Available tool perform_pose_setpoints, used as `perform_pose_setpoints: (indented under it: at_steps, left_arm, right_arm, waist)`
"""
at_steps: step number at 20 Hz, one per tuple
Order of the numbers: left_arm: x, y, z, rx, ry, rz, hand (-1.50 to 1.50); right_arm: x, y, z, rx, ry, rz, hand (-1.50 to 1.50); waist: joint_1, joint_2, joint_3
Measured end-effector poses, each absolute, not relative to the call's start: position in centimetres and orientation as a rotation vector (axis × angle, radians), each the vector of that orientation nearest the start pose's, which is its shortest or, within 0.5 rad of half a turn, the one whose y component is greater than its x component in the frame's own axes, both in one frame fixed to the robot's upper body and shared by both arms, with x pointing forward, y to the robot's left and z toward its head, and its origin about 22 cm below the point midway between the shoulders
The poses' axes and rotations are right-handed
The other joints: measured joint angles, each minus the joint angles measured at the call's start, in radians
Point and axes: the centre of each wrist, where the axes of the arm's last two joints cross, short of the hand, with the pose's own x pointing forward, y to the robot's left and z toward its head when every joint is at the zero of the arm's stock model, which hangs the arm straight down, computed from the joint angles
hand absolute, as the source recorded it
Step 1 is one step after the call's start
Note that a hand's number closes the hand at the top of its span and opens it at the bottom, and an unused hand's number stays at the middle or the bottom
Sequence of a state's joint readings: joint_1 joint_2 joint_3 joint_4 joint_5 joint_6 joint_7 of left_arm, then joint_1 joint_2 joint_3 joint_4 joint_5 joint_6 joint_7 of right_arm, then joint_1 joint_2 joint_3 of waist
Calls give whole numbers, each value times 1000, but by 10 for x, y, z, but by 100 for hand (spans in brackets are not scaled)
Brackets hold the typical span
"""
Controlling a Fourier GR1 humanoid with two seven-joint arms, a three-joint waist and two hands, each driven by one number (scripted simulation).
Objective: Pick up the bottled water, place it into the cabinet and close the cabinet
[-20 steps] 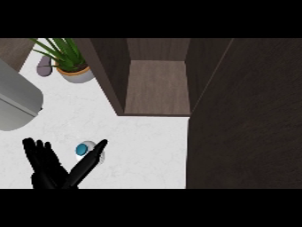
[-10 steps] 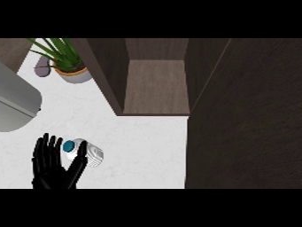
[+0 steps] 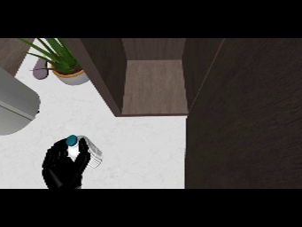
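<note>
Here, the left hand [image 3: 63, 167] curled around the bottled water [image 3: 84, 150]; lifting it upright toward the open cabinet [image 3: 154, 88] seemed wise.

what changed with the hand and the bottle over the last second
The left hand went from open beside the water bottle to curled round it, and the bottle now tilts, cap up-left. The cabinet stays open; the plant has not moved.

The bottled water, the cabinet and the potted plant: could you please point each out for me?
bottled water [image 3: 72, 140], head view, on its blue cap.
cabinet [image 3: 154, 86], head view, on its open shelf floor.
potted plant [image 3: 73, 76], head view, on its pot.
</note>
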State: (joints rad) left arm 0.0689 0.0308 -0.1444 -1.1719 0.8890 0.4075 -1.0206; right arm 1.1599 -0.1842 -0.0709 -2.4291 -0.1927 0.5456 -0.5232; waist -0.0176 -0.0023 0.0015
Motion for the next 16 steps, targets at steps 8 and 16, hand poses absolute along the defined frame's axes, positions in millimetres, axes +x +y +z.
perform_pose_setpoints:
  at_steps: [8, 16]
  left_arm:
    - [221, 228, -108, -96, -1829, 542, 150]
    - [239, 212, -93, -256, -1860, 398, 150]
  right_arm:
    - [-1, -294, 101, 157, -1839, 240, -150]
    - [-6, -295, 104, 131, -1822, 225, -150]
  waist:
    - [-14, 5, -2]
    - [4, 2, -2]
